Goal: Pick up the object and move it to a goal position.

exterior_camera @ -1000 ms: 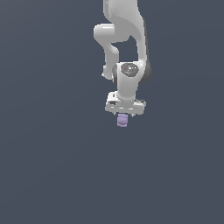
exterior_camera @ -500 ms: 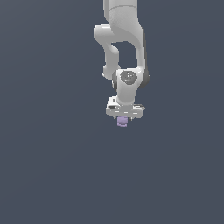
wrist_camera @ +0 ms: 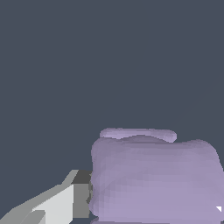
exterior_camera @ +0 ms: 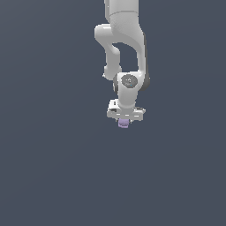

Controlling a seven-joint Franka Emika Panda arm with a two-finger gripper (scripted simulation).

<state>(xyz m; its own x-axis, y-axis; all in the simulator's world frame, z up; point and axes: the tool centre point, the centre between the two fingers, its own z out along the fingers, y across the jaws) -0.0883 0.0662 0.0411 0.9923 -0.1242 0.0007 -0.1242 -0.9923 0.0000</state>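
The object (exterior_camera: 123, 123) is a small pale lavender-purple stubby lump. In the exterior view it pokes out just below the white gripper (exterior_camera: 124, 121), which hangs from the white arm near the middle of the picture. In the wrist view the object (wrist_camera: 153, 179) fills the lower right, with one grey-white finger (wrist_camera: 65, 201) pressed against its side. The other finger is hidden behind the lump. The gripper is shut on the object, which still rests on the dark grey ground.
The white arm (exterior_camera: 126, 48) reaches down from the top of the exterior view. A plain dark grey surface (exterior_camera: 53, 167) lies all around, with no other objects in sight.
The gripper has moved slightly down over the last second. The fingers have closed on the object.
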